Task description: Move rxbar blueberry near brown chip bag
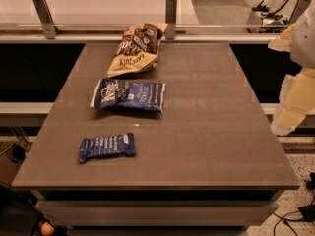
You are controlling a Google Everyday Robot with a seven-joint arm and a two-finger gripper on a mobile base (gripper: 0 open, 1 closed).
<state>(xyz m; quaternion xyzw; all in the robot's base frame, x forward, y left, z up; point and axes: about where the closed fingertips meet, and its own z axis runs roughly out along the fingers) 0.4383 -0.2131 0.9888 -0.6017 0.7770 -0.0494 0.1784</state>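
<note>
Counter (211, 122), camera view: grey-brown slab top with a rail and three metal posts along its far edge, pale floor beyond.

Three packets lie in a rough line down the picture-left half. The rxbar blueberry (107, 147) is nearest the front edge, flat on the counter. It is small, dark blue with white lettering and crimped ends, and is the smallest packet here. Its long axis runs across the picture, the right end tipped slightly away.

The brown chip bag (135, 49) is at the far edge beside the rail, crinkled, half dark brown and half cream. A blue-and-white chip bag (129, 95) lies between the two, well apart from the bar.

My tool (290, 117) hangs off the counter's picture-right side, at about mid-depth, holding nothing that I can see. It is wide apart.

Key relation: the bar lies well across the counter from the tool, toward picture-left and nearer the front. Judgement: the reach has not begun, and the carry must clear the blue-and-white bag.
</note>
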